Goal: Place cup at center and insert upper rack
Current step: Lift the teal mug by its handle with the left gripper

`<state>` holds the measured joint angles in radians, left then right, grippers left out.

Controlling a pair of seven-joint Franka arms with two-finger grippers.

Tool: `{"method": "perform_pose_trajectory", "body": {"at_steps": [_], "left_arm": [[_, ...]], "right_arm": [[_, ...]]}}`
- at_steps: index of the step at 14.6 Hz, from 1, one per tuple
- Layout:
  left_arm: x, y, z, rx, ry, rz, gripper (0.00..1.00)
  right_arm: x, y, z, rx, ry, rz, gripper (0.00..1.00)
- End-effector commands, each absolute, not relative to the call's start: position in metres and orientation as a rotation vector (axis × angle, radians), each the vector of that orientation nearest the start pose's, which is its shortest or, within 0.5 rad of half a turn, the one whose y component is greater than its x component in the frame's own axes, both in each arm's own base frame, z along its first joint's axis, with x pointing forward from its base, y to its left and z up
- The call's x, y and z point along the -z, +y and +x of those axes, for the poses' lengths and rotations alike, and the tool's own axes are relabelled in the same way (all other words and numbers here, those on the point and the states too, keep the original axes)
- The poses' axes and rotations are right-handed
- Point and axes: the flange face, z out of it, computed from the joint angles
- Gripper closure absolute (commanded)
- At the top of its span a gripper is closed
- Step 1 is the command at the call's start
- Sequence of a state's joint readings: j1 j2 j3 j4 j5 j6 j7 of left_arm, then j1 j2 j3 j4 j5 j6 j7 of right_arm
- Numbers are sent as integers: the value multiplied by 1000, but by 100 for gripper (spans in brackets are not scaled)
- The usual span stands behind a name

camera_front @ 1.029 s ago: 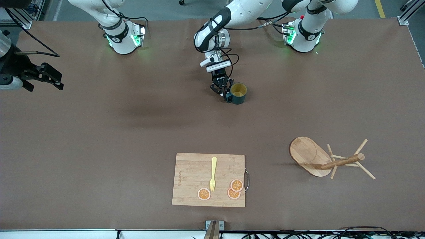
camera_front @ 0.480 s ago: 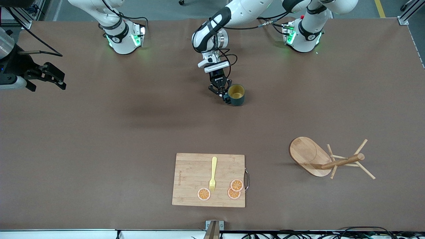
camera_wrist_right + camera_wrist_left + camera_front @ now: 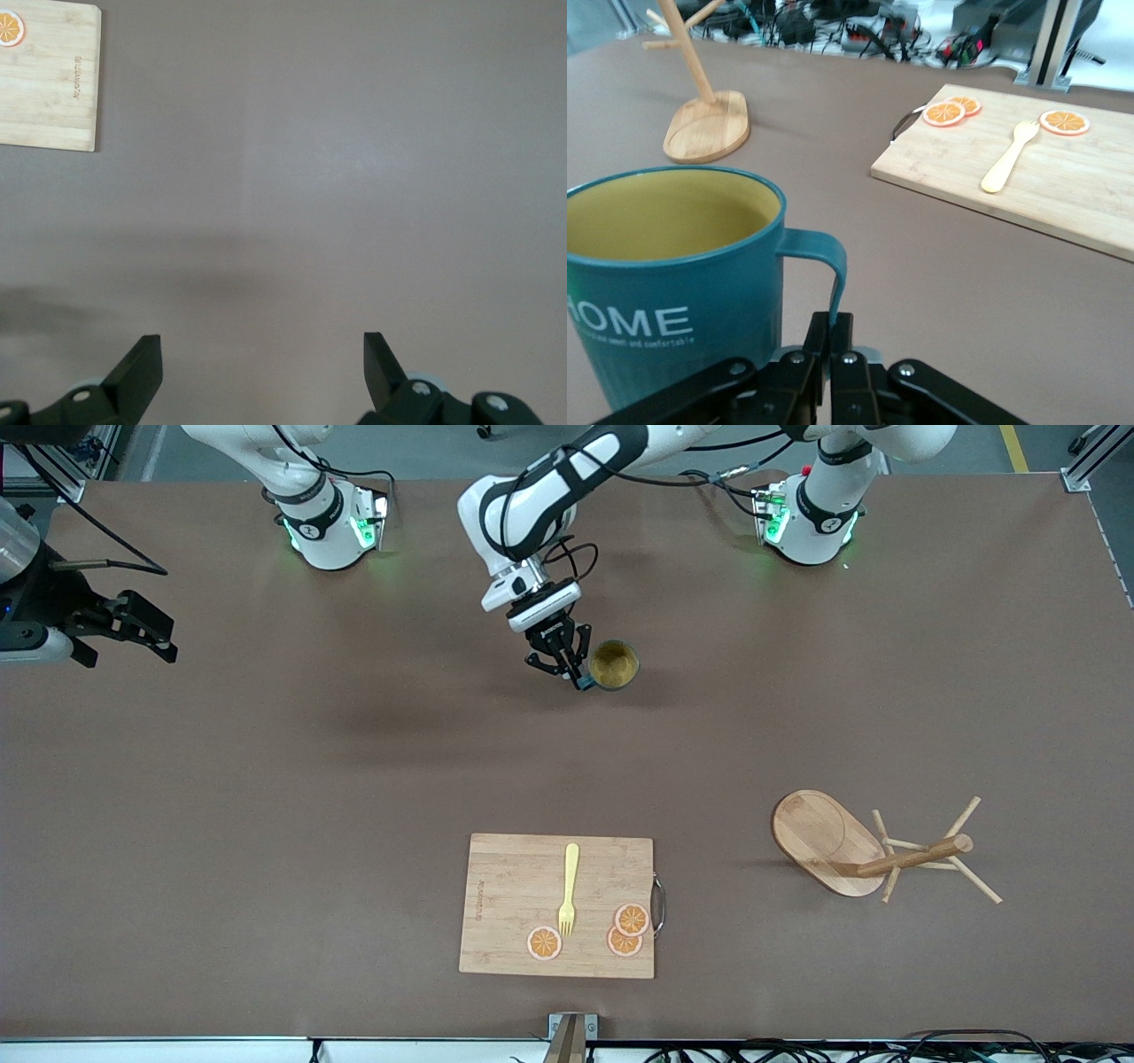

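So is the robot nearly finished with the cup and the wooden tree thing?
Not nearly. The left gripper is shut on the handle of the cup, which looks lifted off the table, so the cup is in hand but not yet set down. The upper rack stands upright on its base near the left arm's end, untouched. The right gripper waits open over the table's right-arm end.

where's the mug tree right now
The mug tree stands upright on the table toward the left arm's end, beside the cutting board.
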<state>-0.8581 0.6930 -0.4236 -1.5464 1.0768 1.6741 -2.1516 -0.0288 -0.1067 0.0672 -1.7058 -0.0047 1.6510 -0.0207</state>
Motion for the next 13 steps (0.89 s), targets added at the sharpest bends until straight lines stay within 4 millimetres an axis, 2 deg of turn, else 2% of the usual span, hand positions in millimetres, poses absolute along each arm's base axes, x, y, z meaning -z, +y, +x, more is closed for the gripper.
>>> {"method": "perform_pose_trajectory", "body": {"at_steps": [1,2,5,9,11,13], "left_arm": [[-338,-599,362,858,-755,-2650,100],[-363,-594,380,769,-835,-2705,100],[-413,-565,429,637,-1018,-2828,100],[-456,-514,493,386,-1346,-2917,100],[-471,-478,526,222,-1534,-2903,100],[-481,-443,551,39,-1631,-2906,100]], "right_arm": [[-632,22,520,85,-105,-3168,0],[-632,21,520,85,-103,-3168,0],[-632,21,520,85,-103,-3168,0],[-631,21,519,75,-100,-3169,0],[-631,20,520,75,-100,-3169,0],[-631,21,520,78,-100,-3168,0]]}}
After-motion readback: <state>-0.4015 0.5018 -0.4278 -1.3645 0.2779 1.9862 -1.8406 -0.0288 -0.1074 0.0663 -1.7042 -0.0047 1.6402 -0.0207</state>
